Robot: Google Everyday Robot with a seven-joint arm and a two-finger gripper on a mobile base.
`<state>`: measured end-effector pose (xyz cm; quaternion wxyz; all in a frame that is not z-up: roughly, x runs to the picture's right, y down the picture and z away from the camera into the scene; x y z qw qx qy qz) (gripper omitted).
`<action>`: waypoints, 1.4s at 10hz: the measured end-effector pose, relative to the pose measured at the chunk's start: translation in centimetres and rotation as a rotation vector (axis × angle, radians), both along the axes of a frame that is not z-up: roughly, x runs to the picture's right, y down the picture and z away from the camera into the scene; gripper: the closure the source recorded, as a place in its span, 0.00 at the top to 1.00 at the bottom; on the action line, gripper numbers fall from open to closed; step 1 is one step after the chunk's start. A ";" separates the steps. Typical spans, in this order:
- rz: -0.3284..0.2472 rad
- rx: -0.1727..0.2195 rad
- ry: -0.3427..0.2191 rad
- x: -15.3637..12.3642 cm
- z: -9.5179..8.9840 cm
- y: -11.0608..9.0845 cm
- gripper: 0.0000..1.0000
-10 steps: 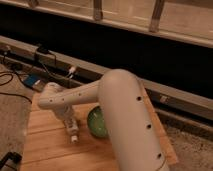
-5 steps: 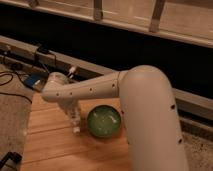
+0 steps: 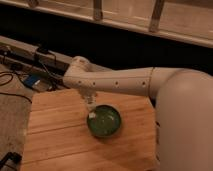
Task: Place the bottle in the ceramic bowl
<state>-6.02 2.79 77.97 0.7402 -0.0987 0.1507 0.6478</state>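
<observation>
My arm (image 3: 150,85), white and thick, enters from the right and reaches left across the scene, bending down at a rounded wrist above the table's far half. Behind it runs a dark wall (image 3: 115,40) with a pale ledge (image 3: 125,17) along the top carrying metal brackets. Below the wall lies a low rail (image 3: 30,52) strewn with black cables (image 3: 15,75), a small blue item (image 3: 31,80) among them (too blurred to name). The table (image 3: 60,135) is pale wooden planking, its boards running left to right, set on grey speckled floor (image 3: 12,115) at the left.

The bowl (image 3: 104,120), round and glossy green, sits near the table's middle, slightly toward the far edge. My gripper (image 3: 90,105) hangs from the wrist just at the bowl's far-left rim, fingers clenched on the bottle (image 3: 90,103), which shows only as a small pale shape pointing down, its lower end at the rim. Whether it touches the bowl I cannot tell.
</observation>
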 end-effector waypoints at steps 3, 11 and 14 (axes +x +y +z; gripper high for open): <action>0.090 0.027 0.055 6.9 -0.8 1.3 0.00; 0.132 -0.017 0.037 8.4 -2.2 8.5 0.07; 0.132 -0.017 0.040 8.5 -2.2 8.5 0.35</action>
